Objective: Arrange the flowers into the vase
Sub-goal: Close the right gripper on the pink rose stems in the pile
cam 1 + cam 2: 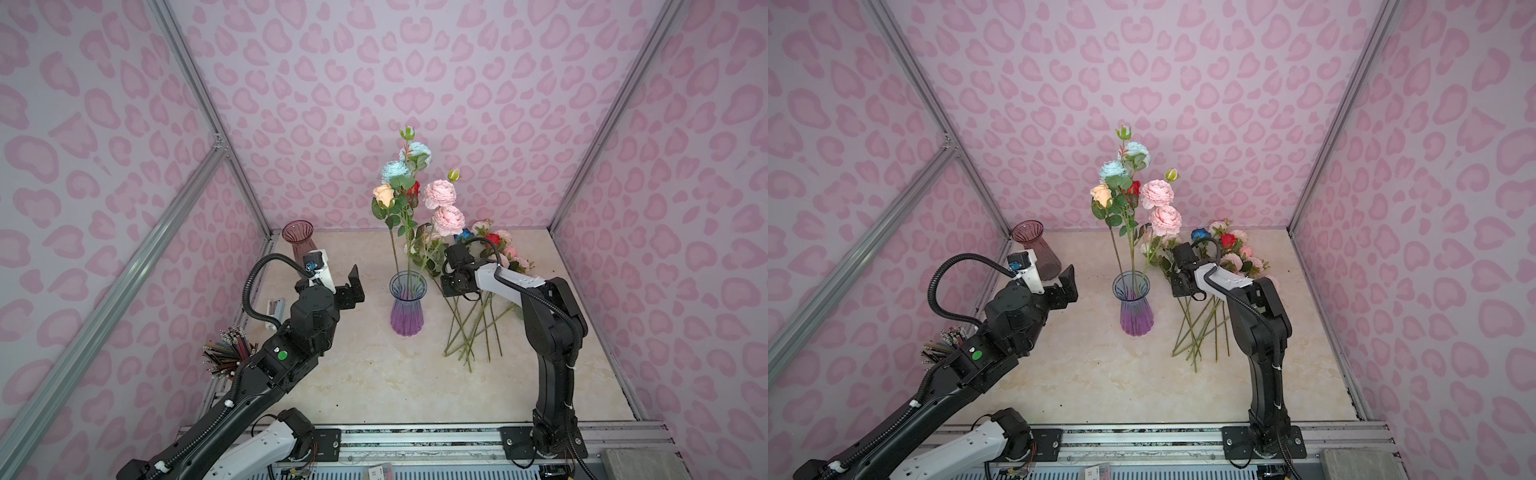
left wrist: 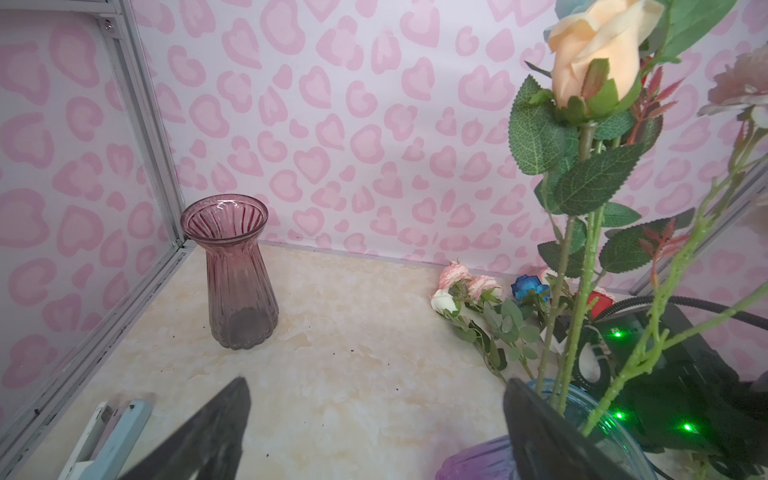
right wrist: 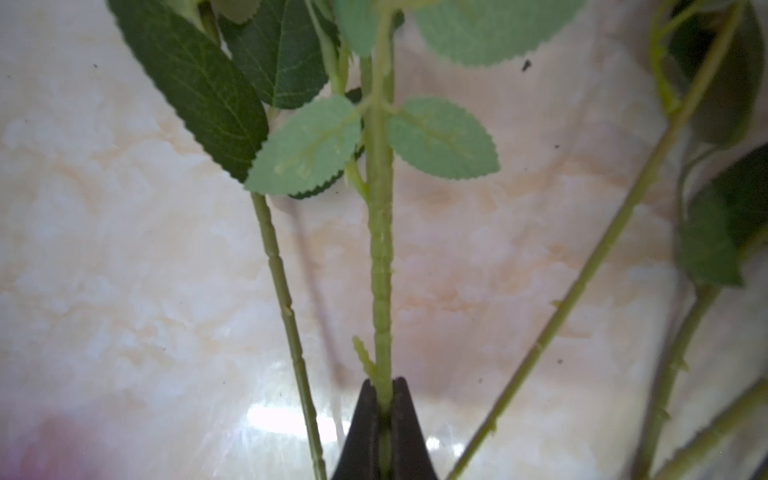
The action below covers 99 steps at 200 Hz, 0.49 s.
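We see a blue-to-purple vase [image 1: 407, 305], a dusky-pink vase [image 2: 239, 270], green-stemmed flowers [image 1: 440, 194] in pale blue, peach, pink and red, a cream marbled worktop [image 1: 374, 374], and pink-spotted walls [image 1: 374, 62].

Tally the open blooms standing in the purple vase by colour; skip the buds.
Light blue blooms: 2
Pink blooms: 2
Peach bloom: 1
Red bloom: 1
Total: 6

Jaws of the left gripper [image 2: 374, 432] are spread wide, empty — ribbed pink glass vase [image 2: 235, 270] is stood in the corner; peach rose [image 2: 594, 62] is set in blue-purple glass vase [image 2: 469, 461].
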Each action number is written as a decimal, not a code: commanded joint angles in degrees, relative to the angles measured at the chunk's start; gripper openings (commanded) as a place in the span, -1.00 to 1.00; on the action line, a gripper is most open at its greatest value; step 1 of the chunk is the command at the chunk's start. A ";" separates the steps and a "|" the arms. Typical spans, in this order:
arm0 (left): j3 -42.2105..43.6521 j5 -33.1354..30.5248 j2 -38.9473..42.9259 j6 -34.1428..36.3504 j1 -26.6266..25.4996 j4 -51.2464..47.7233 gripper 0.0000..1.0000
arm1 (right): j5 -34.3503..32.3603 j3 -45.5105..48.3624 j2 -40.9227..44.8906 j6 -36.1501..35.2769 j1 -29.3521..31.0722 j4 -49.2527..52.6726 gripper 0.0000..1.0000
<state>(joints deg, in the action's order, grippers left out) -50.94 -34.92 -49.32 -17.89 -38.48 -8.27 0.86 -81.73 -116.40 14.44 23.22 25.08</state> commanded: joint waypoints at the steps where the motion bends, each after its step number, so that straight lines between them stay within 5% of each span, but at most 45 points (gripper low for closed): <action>1: -0.26 -0.15 0.06 0.05 0.05 0.50 0.92 | -2.32 3.29 2.38 1.80 -0.65 -3.01 -1.00; 99: -0.33 5.10 0.71 0.30 0.02 0.58 0.92 | -2.18 22.70 30.37 7.90 -2.58 -13.53 -1.00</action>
<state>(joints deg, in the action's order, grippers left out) -50.94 -33.12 -49.01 -17.87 -38.46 -8.29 -1.28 -62.54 -91.79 18.94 20.91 16.36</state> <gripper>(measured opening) 0.958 0.060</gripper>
